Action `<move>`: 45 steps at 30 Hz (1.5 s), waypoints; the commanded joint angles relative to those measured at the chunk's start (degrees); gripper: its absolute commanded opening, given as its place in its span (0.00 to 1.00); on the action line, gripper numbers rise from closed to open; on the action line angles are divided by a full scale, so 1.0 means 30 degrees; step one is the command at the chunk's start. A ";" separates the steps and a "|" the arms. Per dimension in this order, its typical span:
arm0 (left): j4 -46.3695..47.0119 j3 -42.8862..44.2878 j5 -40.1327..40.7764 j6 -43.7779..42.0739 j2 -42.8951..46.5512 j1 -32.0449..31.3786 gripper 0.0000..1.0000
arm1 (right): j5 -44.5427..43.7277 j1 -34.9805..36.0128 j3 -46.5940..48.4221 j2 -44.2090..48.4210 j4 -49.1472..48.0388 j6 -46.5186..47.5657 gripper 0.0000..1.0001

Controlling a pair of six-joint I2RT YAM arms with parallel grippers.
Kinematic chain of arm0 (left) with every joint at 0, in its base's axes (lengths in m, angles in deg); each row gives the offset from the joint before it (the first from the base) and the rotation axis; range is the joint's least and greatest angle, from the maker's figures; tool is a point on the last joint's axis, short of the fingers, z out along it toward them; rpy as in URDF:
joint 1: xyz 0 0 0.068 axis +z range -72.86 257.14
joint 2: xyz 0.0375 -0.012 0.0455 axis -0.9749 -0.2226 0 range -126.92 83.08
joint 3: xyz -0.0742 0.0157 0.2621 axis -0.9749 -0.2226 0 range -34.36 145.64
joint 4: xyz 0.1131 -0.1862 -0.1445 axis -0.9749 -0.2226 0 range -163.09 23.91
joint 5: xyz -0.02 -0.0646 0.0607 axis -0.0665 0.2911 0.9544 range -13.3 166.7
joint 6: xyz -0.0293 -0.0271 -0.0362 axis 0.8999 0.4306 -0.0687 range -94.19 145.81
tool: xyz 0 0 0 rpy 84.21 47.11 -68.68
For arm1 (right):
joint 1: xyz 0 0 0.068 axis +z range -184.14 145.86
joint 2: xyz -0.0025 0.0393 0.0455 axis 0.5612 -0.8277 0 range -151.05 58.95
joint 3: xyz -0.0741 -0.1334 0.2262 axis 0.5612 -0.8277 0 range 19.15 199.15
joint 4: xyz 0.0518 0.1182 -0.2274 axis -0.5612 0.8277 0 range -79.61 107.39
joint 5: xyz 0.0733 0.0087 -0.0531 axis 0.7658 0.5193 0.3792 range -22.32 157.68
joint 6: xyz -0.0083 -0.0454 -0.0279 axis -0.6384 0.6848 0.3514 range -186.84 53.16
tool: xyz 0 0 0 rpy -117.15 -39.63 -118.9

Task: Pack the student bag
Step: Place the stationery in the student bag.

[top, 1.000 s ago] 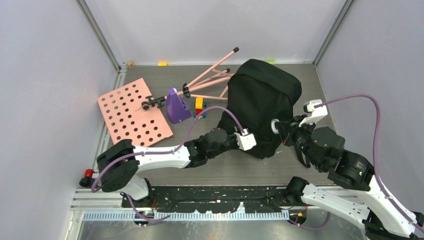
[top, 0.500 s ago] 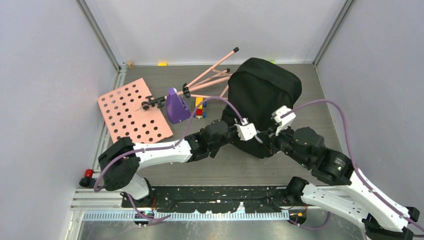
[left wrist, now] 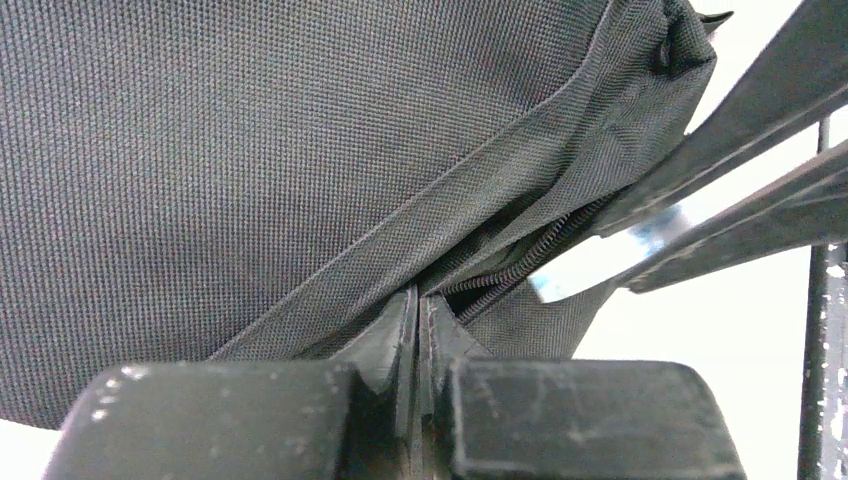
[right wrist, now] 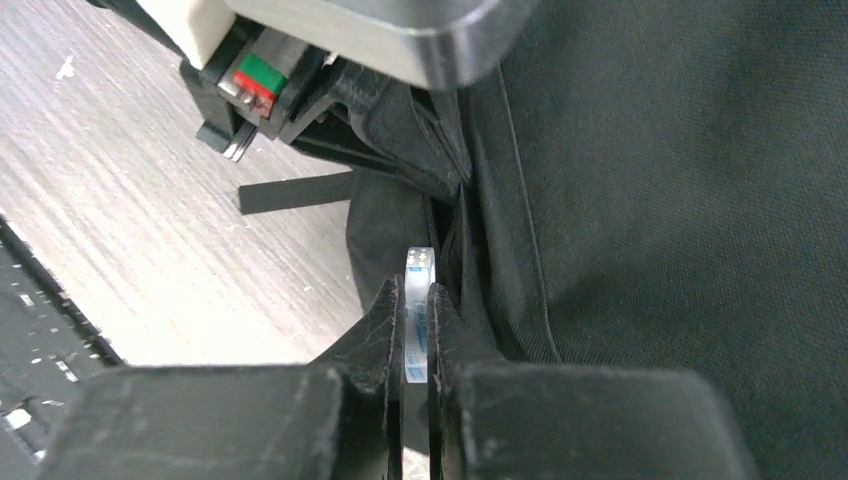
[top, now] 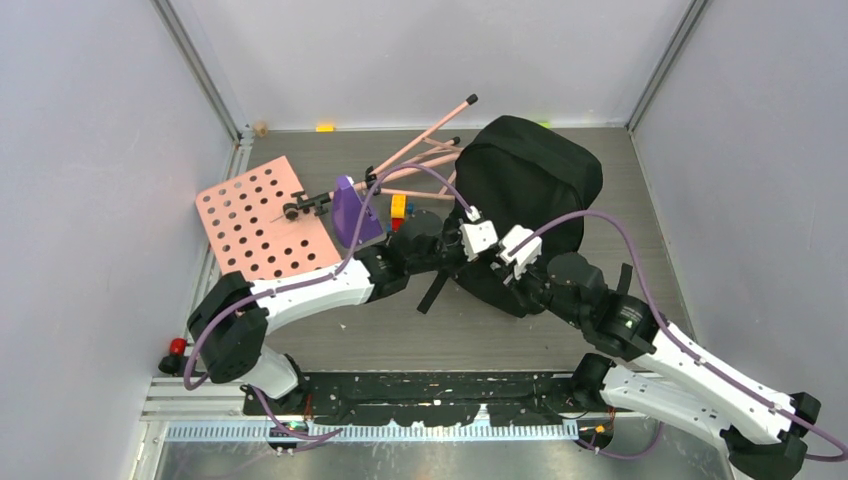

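Note:
The student bag (top: 530, 185) is a large black fabric backpack at the back middle of the table. My left gripper (top: 487, 250) is at its near left edge. In the left wrist view the left gripper (left wrist: 417, 300) is shut on a fold of bag fabric (left wrist: 300, 150) beside an open zipper (left wrist: 510, 275). My right gripper (top: 503, 270) is right next to it, and in the right wrist view it (right wrist: 417, 290) is shut on a thin white item with blue print (right wrist: 419, 262), held edge-on against the bag's opening (right wrist: 600, 200).
A pink pegboard (top: 265, 220) lies at the left. A purple piece (top: 350, 212), pink tripod rods (top: 420, 150) and small coloured bricks (top: 400, 208) lie left of the bag. A black strap (top: 435, 290) trails onto the table; it also shows in the right wrist view (right wrist: 295, 192).
My right gripper moved from the bag's right side to beside my left gripper, carrying the white item. My left gripper closed on the bag's edge.

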 commanded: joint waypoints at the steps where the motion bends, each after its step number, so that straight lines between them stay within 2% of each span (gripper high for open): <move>1: 0.0507 0.1122 -0.1474 0.0762 0.0775 0.0394 0.00 | -0.1167 0.0014 -0.0286 -0.1034 -0.3080 0.2602 0.01; 11: 0.0082 0.1472 -0.2613 0.1109 0.0847 0.1025 0.00 | -0.3975 0.0018 -0.0418 -0.2699 -0.3405 0.6265 0.00; 16: 0.0173 0.1598 -0.2732 0.1199 0.0726 0.1137 0.00 | -0.5304 0.0014 -0.0853 -0.2647 -0.3022 0.6590 0.01; 21: 0.0235 0.1682 -0.2736 0.1240 0.0742 0.1233 0.00 | -0.6093 0.0014 -0.0761 -0.2965 -0.1904 0.5934 0.00; 33: 0.0324 0.1677 -0.2734 0.1271 0.0848 0.1404 0.00 | -0.7252 0.0031 0.0487 -0.2598 0.3358 0.3703 0.00; 38: 0.0405 0.1710 -0.2876 0.1348 0.0876 0.1415 0.00 | -0.7164 0.0032 0.0143 -0.1851 0.3624 0.3630 0.01; 45: 0.0502 0.1626 -0.2891 0.1447 0.0923 0.1445 0.00 | -0.7596 0.0015 0.0195 -0.2716 0.2862 0.3480 0.03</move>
